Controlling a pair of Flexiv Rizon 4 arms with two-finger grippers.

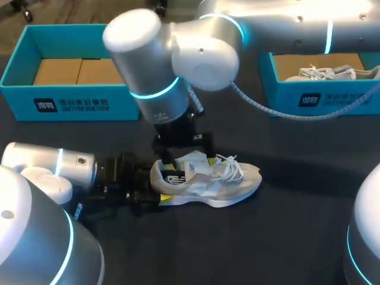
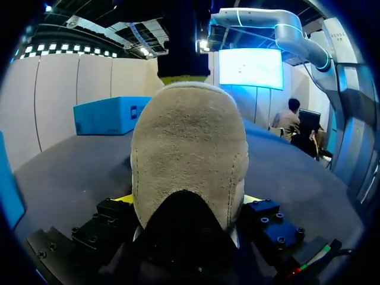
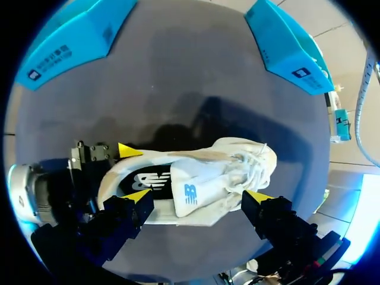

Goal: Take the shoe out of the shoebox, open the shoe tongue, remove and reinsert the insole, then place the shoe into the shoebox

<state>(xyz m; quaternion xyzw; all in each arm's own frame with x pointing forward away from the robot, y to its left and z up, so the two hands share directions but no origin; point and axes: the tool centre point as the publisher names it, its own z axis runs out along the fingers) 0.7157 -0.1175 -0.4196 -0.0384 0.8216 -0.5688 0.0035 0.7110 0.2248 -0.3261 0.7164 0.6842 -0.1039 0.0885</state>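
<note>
A white and grey shoe (image 1: pixel 214 184) lies on its sole on the dark table, toe pointing right. Its white tongue (image 3: pixel 190 193) carries a blue logo, and a black insole (image 3: pixel 141 178) shows in the opening. My left gripper (image 1: pixel 159 185) comes in low from the left and is shut on the shoe's heel (image 2: pixel 189 148), a yellow tip on either side. My right gripper (image 3: pixel 198 197) hangs straight above the shoe's opening (image 1: pixel 185 155), open wide, its fingertips (image 3: pixel 256 196) clear of the shoe on both sides.
A teal shoebox (image 1: pixel 71 105) with a brown cardboard floor stands at the back left. Another teal box (image 1: pixel 320 98) at the back right holds a second shoe (image 1: pixel 329 73). Bare dark table lies in front of the shoe.
</note>
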